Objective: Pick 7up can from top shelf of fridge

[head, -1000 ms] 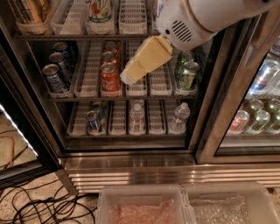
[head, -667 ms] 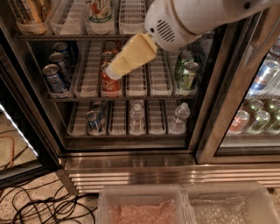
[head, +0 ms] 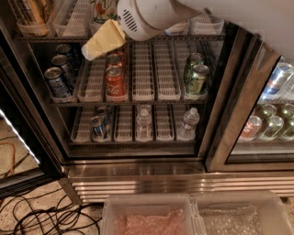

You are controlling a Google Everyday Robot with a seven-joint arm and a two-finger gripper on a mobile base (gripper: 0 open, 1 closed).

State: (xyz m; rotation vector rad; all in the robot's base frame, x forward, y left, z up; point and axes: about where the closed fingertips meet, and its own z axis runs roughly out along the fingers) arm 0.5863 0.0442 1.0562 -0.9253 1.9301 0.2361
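Observation:
The 7up can [head: 102, 8], whitish with a red-green logo, stands on the top shelf [head: 50, 39] of the open fridge [head: 138, 181]; only its lower part shows at the frame's top edge. White slotted trays [head: 76, 20] line that shelf. My gripper [head: 92, 51], a yellowish wedge on a white wrist [head: 147, 16], hangs just below and in front of the can. It points down-left across the top shelf's front edge, above the red cola can [head: 115, 82]. It holds nothing that I can see.
The middle rack holds blue cans [head: 57, 82] on the left and green-gold cans [head: 196, 78] on the right. The lower rack holds a small can [head: 98, 127] and water bottles [head: 144, 121]. Plastic bins [head: 151, 215] and cables [head: 46, 215] lie on the floor in front.
My gripper and wrist have moved up and to the left, from in front of the middle rack to the front edge of the top shelf below the 7up can.

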